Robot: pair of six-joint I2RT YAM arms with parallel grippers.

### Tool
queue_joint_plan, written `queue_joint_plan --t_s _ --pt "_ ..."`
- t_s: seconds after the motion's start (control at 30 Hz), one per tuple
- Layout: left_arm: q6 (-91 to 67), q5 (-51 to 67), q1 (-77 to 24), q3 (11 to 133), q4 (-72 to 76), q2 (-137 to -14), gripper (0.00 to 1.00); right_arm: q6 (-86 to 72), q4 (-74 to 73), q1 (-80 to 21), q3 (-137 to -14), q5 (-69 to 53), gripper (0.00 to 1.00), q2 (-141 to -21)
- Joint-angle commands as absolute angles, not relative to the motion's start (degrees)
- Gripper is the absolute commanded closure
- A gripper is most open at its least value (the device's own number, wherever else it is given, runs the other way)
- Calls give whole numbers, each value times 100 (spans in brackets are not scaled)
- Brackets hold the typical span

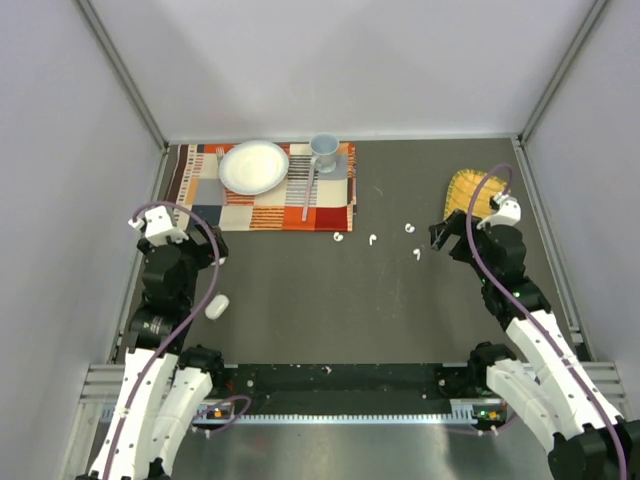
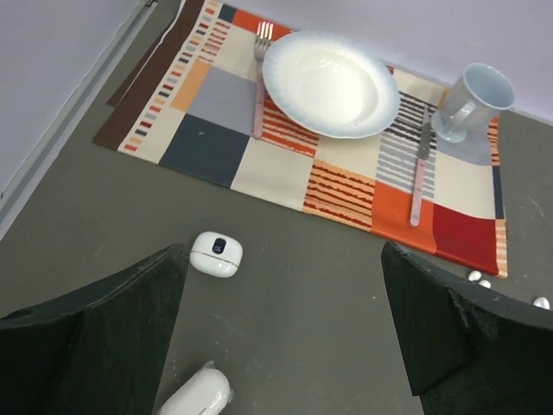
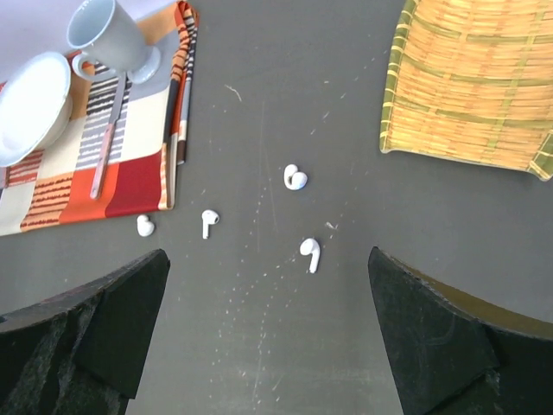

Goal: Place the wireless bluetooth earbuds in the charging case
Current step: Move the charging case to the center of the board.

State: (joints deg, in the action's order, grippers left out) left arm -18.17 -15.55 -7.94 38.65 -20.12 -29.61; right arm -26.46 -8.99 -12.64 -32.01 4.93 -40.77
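Several tiny white earbuds lie on the dark table: one [image 3: 311, 254] between my right fingers' span, one [image 3: 295, 178] beyond it, and two [image 3: 208, 221] [image 3: 144, 226] to the left by the placemat. The top view shows them in a loose row [image 1: 373, 240]. A white pebble case with a small dark display [image 2: 216, 254] lies ahead of my left gripper [image 2: 285, 346]. A plain white oval case [image 2: 194, 396] lies nearer, by the left finger, and shows in the top view [image 1: 216, 307]. My left gripper [image 1: 207, 250] is open and empty. My right gripper [image 3: 268, 346] [image 1: 443, 238] is open and empty above the table.
A patchwork placemat [image 1: 265, 205] at the back holds a white plate [image 1: 254, 166], a grey cup [image 1: 323, 150], a fork [image 2: 258, 78] and a knife [image 2: 419, 177]. A woven bamboo tray [image 1: 470, 190] lies at the back right. Grey walls stand on both sides.
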Motion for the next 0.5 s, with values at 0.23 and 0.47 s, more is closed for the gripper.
queue_joint_plan --t_s 0.23,0.47 --pt "-2920 -2226 -774 4947 -3393 -3269 1 -2584 -1002 -1310 -4078 176 1 -4868" --pt "-2575 -1417 -773 4966 -3516 -3366 1 -2540 -1203 -1310 -4595 -193 1 -5537"
